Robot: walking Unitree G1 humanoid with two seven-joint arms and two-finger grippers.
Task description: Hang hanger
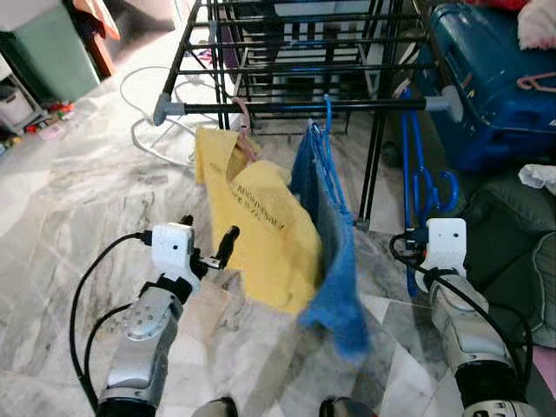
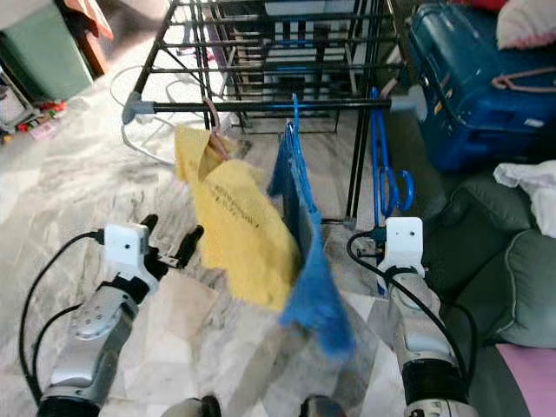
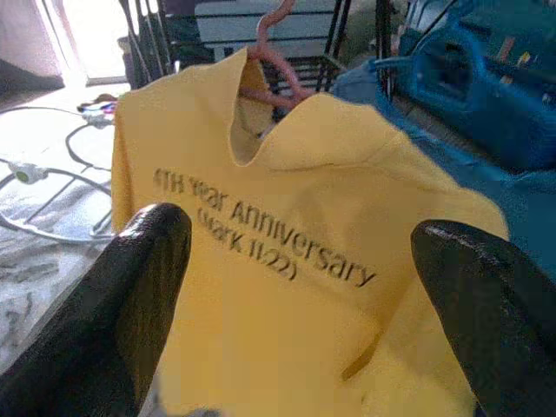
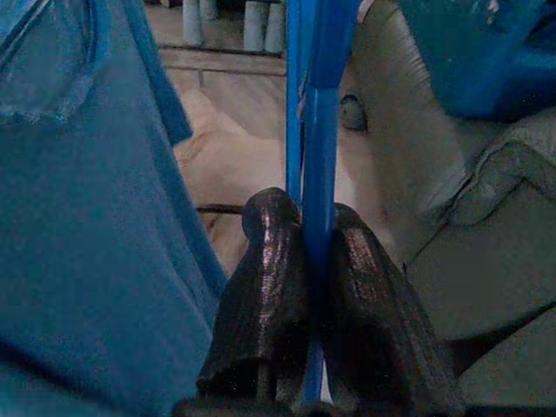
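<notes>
Indoors, beside a black metal drying rack (image 1: pixel 287 52), the right gripper (image 4: pixel 317 261) pinches an empty blue plastic hanger (image 1: pixel 410 187) below the rack's rail, while the left gripper (image 3: pixel 295 287) gapes wide, empty, facing a hung yellow T-shirt (image 1: pixel 261 226).

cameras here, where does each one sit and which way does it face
Left eye view: on the head, looking forward and down at the drying rack; both arms show, left tool near the yellow shirt.
Right eye view: the other head eye, same scene, with the blue shirt.
Left wrist view: along open fingers at the yellow shirt on its pink hanger.
Right wrist view: along the right tool, shut on the blue hanger.
Shared: the yellow shirt shows in head and left wrist views.
</notes>
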